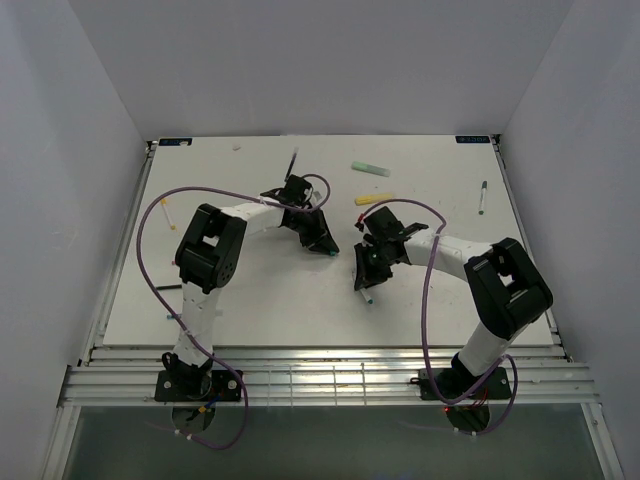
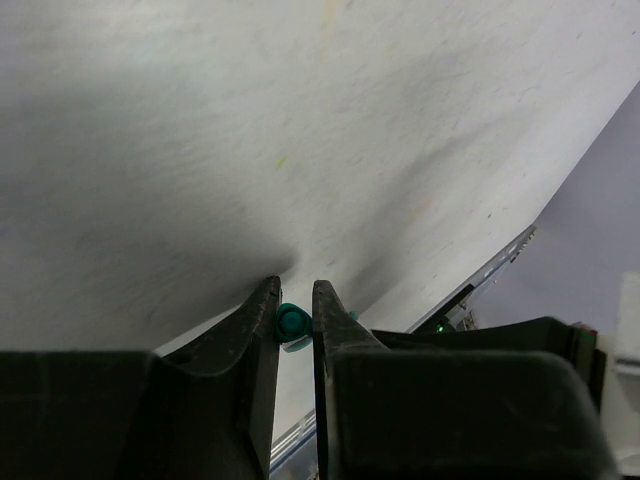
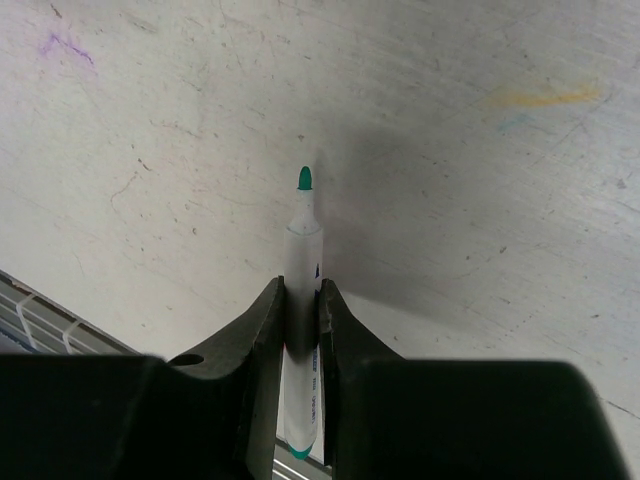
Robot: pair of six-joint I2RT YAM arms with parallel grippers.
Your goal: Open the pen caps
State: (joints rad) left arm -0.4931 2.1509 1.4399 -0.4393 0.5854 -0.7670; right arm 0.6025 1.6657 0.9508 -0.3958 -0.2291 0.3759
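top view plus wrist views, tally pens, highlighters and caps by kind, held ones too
highlighters: 2, a green highlighter and a yellow highlighter
pens: 7, a far pen, a right-edge pen, a white pen in the right pincer, four pens at the left side of the table
caps: 1, a teal cap in the left pincer
total: 10
tiny specks left uncounted

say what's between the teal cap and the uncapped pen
Only bare table, in the top view; left end effector holds the cap, right end effector the pen.

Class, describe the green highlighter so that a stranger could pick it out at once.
Start at the white table and look to its far side, right of centre, beyond the right gripper. Two chunky markers lie there: the green highlighter is the farther one, behind the yellow highlighter.
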